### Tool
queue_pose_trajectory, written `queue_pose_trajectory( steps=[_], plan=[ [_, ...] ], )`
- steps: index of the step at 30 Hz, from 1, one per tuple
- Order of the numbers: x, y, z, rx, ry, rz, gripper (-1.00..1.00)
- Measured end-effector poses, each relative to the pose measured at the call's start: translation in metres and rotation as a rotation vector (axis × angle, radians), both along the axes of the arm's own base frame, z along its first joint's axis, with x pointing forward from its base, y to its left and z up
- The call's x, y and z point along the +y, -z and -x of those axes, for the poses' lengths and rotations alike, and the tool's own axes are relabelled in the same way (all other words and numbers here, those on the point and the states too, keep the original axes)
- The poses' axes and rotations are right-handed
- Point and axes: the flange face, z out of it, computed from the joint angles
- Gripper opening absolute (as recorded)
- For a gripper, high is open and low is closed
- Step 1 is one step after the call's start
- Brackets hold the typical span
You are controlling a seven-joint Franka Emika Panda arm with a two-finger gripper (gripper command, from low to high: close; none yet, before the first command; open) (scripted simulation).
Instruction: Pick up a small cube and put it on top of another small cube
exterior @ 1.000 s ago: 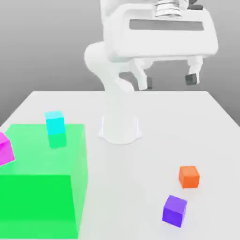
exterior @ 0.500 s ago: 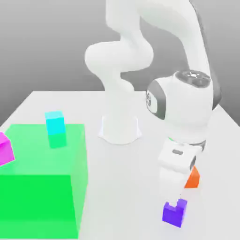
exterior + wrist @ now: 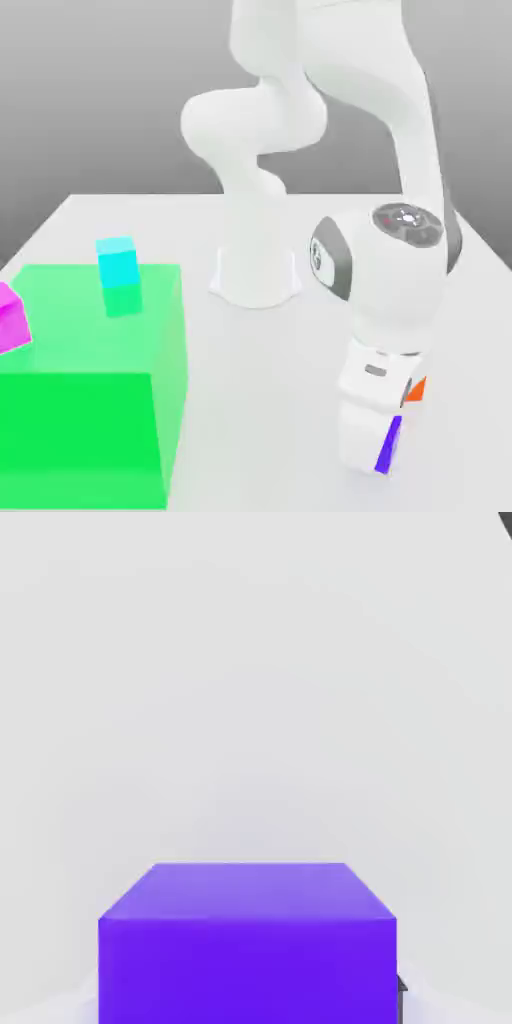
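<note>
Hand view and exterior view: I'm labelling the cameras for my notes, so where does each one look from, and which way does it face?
Exterior view: off the arm, above the table, looking down across it toward the arm's base; it shows the arm, with its hand over the violet cube.
Hand view: mounted on the hand, facing that cube and the pale surface beyond; a dark sliver beside the cube may be part of the fingers.
Shared: the violet cube.
</note>
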Motion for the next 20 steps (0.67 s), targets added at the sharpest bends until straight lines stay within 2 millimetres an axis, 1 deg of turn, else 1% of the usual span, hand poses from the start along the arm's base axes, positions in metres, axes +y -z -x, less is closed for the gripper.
queue_pose_trajectory(
  steps=[1, 3, 5, 7, 10, 12, 17, 18, 20],
  plan=[
    [0.005, -0.009, 0.006, 0.002, -0.014, -0.003, -1.00],
    [0.021, -0.022, 0.028, 0.007, -0.068, -0.010, -1.00],
    [0.045, -0.034, 0.057, 0.010, -0.151, -0.013, -1.00],
    [0.061, -0.044, 0.085, 0.010, -0.225, -0.013, -1.00],
    [0.069, -0.057, 0.122, 0.005, -0.303, -0.005, -1.00],
    [0.072, -0.050, 0.132, 0.002, -0.327, -0.002, -1.00],
    [0.072, -0.006, 0.135, 0.001, -0.335, 0.000, -1.00],
    [0.072, 0.002, 0.136, 0.001, -0.335, 0.000, 1.00],
    [0.072, 0.002, 0.136, 0.001, -0.335, 0.000, 1.00]
  ],
)
